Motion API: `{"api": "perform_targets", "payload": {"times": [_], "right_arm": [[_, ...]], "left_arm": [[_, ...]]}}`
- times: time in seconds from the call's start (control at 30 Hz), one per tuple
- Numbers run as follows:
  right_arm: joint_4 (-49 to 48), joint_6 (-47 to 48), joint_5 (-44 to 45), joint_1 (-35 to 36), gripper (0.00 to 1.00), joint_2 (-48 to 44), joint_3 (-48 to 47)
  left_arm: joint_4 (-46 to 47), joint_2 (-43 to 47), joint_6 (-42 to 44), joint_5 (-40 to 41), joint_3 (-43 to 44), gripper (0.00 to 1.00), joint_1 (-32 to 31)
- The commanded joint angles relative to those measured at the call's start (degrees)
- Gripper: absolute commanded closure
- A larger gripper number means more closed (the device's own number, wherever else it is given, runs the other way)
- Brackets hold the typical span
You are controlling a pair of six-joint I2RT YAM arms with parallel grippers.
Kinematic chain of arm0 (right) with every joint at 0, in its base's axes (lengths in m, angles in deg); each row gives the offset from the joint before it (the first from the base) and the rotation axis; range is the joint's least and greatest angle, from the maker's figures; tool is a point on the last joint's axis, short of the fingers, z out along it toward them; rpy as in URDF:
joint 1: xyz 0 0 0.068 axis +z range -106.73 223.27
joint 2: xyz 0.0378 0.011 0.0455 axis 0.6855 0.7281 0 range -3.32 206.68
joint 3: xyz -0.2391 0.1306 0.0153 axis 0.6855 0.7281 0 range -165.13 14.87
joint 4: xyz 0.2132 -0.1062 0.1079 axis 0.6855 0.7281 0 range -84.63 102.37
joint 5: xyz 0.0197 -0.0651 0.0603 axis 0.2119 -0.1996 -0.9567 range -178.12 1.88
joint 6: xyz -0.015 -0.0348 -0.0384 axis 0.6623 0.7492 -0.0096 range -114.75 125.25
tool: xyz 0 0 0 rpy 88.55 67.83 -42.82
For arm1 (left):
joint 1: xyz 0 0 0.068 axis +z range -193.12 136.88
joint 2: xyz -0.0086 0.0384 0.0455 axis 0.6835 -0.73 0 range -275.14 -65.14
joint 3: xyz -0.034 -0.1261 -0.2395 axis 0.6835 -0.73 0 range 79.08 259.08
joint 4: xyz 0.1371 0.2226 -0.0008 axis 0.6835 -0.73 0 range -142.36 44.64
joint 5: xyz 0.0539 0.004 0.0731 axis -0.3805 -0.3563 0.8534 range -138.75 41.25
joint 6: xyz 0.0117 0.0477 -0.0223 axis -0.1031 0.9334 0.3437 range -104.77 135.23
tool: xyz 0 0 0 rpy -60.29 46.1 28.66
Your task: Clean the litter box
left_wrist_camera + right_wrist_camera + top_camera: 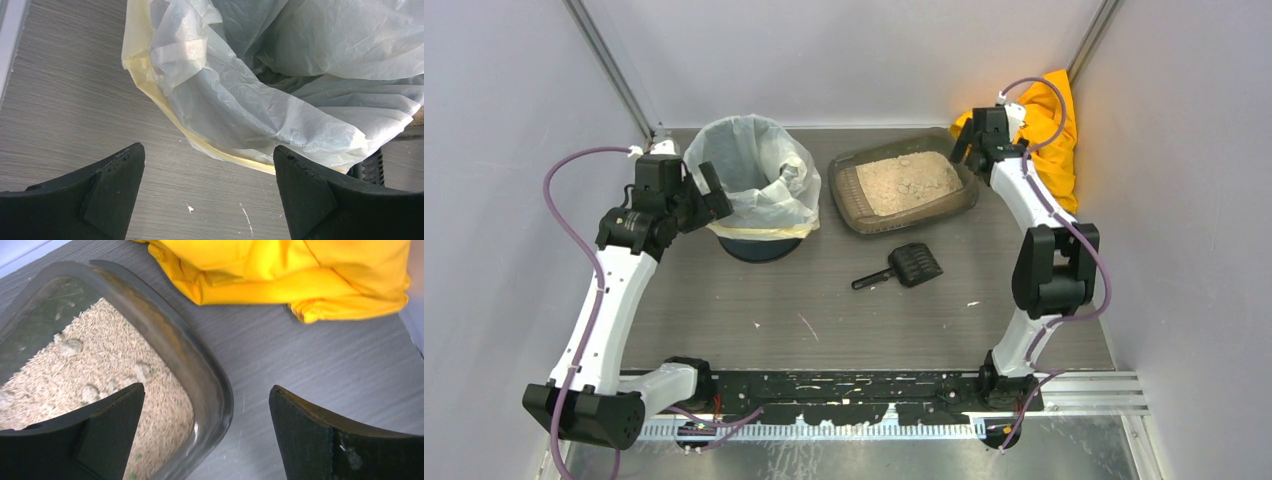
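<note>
The litter box [852,205] is a shallow brown-grey tray of pale granules at the back of the table, right of centre. My right gripper [965,147] hangs open over its far right corner. In the right wrist view the tray's rim [200,365] passes between the wide-apart fingers of that gripper [206,389], one finger over the granules and the other over bare table. Pale clumps [72,346] lie in the granules. My left gripper [711,190] stands open beside the round bin with a white bag [759,180]. Nothing is between its fingers [208,149].
A small black slotted scoop [904,265] lies on the table in front of the litter box. A yellow cloth [1049,130] is bunched in the back right corner, close behind the right gripper. The bag's folded edge [225,115] hangs just ahead of the left fingers.
</note>
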Motion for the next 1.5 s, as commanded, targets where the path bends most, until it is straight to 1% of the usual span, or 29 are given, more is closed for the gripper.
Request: {"api": "perform_targets", "payload": {"times": [0.0, 0.07, 0.17, 0.23, 0.27, 0.33, 0.4, 0.43, 0.47, 0.5, 0.57, 0.6, 0.63, 0.7, 0.83, 0.93, 1.0, 1.07, 1.17, 1.2, 1.23, 1.27, 1.3, 1.33, 1.43, 1.47], "right_arm": [[3.59, -8.99, 7.65, 5.70, 0.00, -6.72, 2.77], [4.48, -8.92, 13.83, 10.88, 0.00, -7.03, 3.56], [0.78, -10.00, 22.71, 17.88, 0.00, -8.66, 6.71], [-0.98, -17.12, 34.54, 21.78, 0.01, -10.07, 9.43], [-2.35, -21.14, 34.90, 22.19, 0.00, -11.01, 11.19], [-4.52, -28.81, 30.50, 20.69, 0.00, -12.44, 14.17], [-5.02, -33.34, 23.33, 17.22, 0.04, -12.11, 14.87], [-4.86, -34.13, 20.23, 15.70, 0.05, -11.60, 14.43], [-4.55, -33.39, 19.52, 15.05, 0.05, -11.16, 13.63], [-2.97, -32.20, 22.14, 15.20, 0.05, -10.69, 12.48], [0.73, -30.02, 31.34, 17.86, 0.08, -10.39, 10.28], [2.64, -31.01, 35.27, 19.06, 0.10, -10.09, 9.51], [4.72, -33.22, 36.62, 19.46, 0.11, -9.65, 8.88], [7.37, -38.44, 34.36, 18.99, 0.11, -8.55, 8.33], [5.14, -45.35, 28.08, 18.71, 0.12, -5.01, 9.09], [8.19, -52.00, 25.37, 18.62, 0.16, -1.22, 6.35], [8.96, -55.25, 24.24, 18.62, 0.17, 0.26, 6.18], [7.65, -58.12, 22.72, 18.60, 0.20, 0.68, 7.80], [3.34, -59.98, 19.78, 18.62, 0.23, 0.91, 11.16], [2.70, -60.61, 18.75, 18.62, 0.28, 1.21, 11.73], [2.65, -61.10, 17.79, 18.62, 0.36, 1.85, 11.90], [3.03, -61.64, 17.10, 18.58, 0.48, 2.51, 11.83], [3.20, -61.47, 16.22, 18.60, 0.56, 3.15, 11.40], [2.84, -59.83, 15.56, 18.60, 0.67, 3.68, 11.08], [4.06, -55.68, 15.79, 18.71, 0.70, 4.63, 9.47], [3.60, -53.38, 16.45, 18.79, 0.77, 4.76, 9.31]], "left_arm": [[3.48, 0.91, 0.17, -3.10, -0.23, 0.00, -0.08], [3.84, 1.34, 0.00, -3.64, -0.64, 0.00, -0.19], [4.18, 1.76, -0.03, -3.43, -1.14, 0.00, -1.15], [4.23, 1.97, -0.17, -3.69, -1.31, 0.00, -1.38], [4.23, 2.23, -0.29, -3.99, -1.33, 0.00, -1.44], [4.30, 2.70, -0.32, -3.94, -1.41, 0.00, -1.78], [4.61, 3.13, -0.47, -3.86, -1.63, 0.00, -2.01], [4.77, 3.23, -0.54, -3.92, -1.80, 0.00, -2.01], [4.90, 3.30, -0.73, -3.95, -1.92, 0.00, -2.01], [4.97, 3.27, -0.83, -4.14, -2.03, 0.00, -2.06], [5.17, 3.13, -1.03, -4.90, -2.04, 0.00, -2.14], [5.27, 3.14, -1.26, -5.37, -2.12, 0.00, -2.18], [5.54, 3.10, -1.41, -5.83, -2.15, 0.00, -2.19], [5.88, 3.00, -1.81, -6.73, -2.09, 0.00, -2.23], [5.99, 3.03, -2.30, -7.43, -2.29, 0.00, -2.30], [6.11, 3.39, -2.42, -7.44, -2.62, 0.00, -2.36], [6.08, 3.72, -2.37, -7.16, -2.78, 0.00, -2.45], [6.09, 3.96, -2.41, -6.96, -2.91, 0.00, -2.52], [6.23, 4.05, -2.39, -6.71, -3.17, 0.00, -2.54], [6.25, 4.15, -2.36, -6.70, -3.26, 0.00, -2.58], [6.36, 4.19, -2.34, -6.61, -3.39, 0.00, -2.56], [6.53, 4.22, -2.38, -6.46, -3.48, 0.00, -2.59], [6.52, 4.33, -2.38, -6.34, -3.53, 0.00, -2.56], [6.52, 4.37, -2.41, -6.16, -3.53, 0.00, -2.56], [6.59, 4.65, -2.31, -5.72, -3.58, 0.00, -2.60], [6.56, 4.72, -2.27, -5.52, -3.62, 0.00, -2.56]]}}
